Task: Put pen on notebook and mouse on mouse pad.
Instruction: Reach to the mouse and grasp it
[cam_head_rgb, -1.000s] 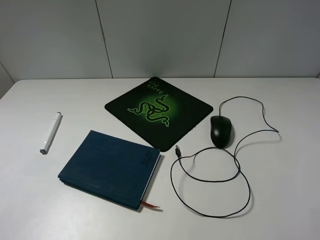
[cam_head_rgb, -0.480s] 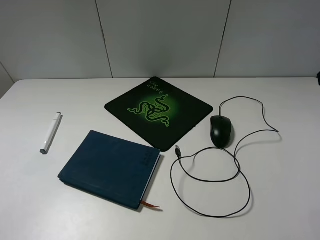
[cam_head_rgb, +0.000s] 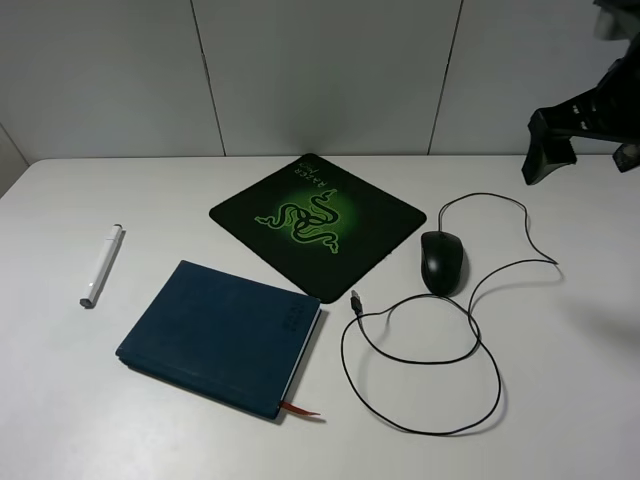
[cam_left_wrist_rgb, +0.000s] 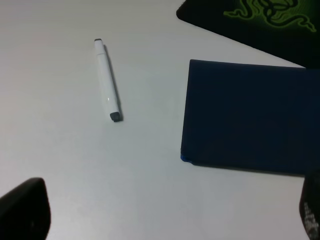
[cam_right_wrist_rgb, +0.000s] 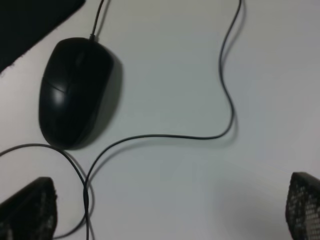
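Exterior high view of a white table (cam_head_rgb: 80, 400) holding four task things, one of each. One slim white pen (cam_head_rgb: 101, 265) with a grey tip lies on the bare table at the left, beside the notebook but apart from it. One closed dark teal-blue hardcover notebook (cam_head_rgb: 220, 335) sits left of centre near the front edge, with a reddish ribbon bookmark (cam_head_rgb: 300, 408) poking from its near corner. One thin black square mouse pad (cam_head_rgb: 318, 225) with a glowing green snake logo lies behind it, turned cornerwise, nothing on it. One small glossy black wired mouse (cam_head_rgb: 442, 260) rests on the bare table just right of the pad, not on it. Its single thin black cable (cam_right_wrist_rgb: 231, 107) curls in loops towards the front, ending in one USB plug (cam_head_rgb: 355, 298) near the pad's nearest corner. Part of the dark right arm (cam_head_rgb: 548, 140) shows at the upper right. Two sets of fingers appear in the wrist views: the right fingers (cam_right_wrist_rgb: 27, 210) are spread wide above the table beside the mouse, gripping nothing; the left fingers (cam_left_wrist_rgb: 22, 210) are likewise spread wide and empty, above the table near the pen and notebook.
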